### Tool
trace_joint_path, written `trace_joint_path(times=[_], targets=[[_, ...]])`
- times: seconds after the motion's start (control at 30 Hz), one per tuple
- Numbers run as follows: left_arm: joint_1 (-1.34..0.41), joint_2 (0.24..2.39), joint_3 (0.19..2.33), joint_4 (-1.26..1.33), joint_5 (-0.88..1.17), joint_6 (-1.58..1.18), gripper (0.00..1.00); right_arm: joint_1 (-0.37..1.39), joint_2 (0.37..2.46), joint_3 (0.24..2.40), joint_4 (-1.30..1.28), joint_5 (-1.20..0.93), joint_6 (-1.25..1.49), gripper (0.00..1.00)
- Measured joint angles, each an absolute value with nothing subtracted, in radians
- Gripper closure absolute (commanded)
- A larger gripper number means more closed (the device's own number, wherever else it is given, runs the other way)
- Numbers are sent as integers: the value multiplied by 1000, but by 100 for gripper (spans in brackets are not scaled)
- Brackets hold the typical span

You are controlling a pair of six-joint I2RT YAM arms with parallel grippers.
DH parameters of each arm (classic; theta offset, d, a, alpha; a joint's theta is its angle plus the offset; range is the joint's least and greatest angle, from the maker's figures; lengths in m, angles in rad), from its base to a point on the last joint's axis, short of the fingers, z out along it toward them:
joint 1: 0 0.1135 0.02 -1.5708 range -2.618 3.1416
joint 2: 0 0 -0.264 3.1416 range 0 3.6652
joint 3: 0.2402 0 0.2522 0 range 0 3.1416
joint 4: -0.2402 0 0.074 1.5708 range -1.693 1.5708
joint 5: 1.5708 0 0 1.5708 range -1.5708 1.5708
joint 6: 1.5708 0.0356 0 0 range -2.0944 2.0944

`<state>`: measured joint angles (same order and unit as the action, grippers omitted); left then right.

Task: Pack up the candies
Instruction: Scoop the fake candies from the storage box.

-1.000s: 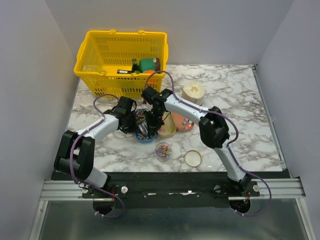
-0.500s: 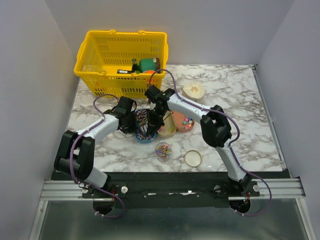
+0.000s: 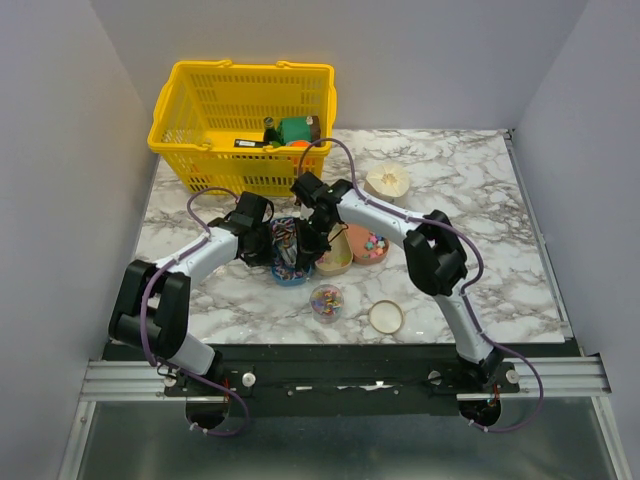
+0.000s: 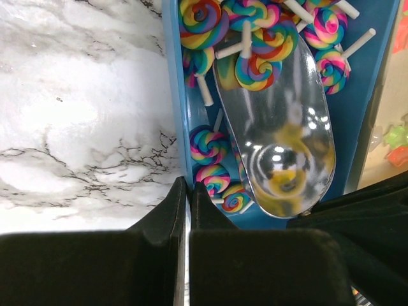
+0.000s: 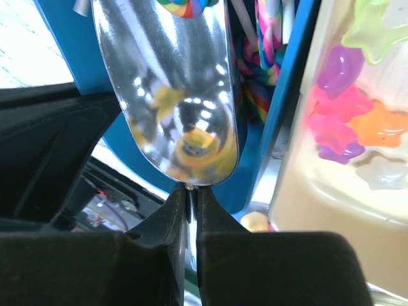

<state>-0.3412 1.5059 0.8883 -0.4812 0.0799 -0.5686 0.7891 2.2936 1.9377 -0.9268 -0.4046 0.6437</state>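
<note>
Scoop point(image 4: 280, 127), one, hangs inside one blue tray point(image 4: 177, 95) beside two oval trays point(image 3: 340, 266) of candies point(image 5: 338, 127).

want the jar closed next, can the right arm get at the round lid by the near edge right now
Probably not yet: the right end effector is shut on the metal scoop inside the blue lollipop tub. The round lid itself lies uncovered on the marble table.
</note>
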Motion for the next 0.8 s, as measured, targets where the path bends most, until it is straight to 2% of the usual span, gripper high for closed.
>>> trace_joint_path(times=[0.23, 0.3, 0.5, 0.8], targets=[[-342, 1517, 902, -482, 78, -570, 99, 789, 2233, 1853, -852, -349, 539, 99], [-342, 1522, 907, -484, 76, -570, 91, 789, 2217, 1835, -834, -331, 511, 99], [-343, 1524, 918, -487, 72, -575, 77, 801, 2181, 1784, -785, -276, 438, 99], [-342, 1524, 956, -512, 71, -574, 66, 821, 2145, 1730, -730, -191, 380, 99]])
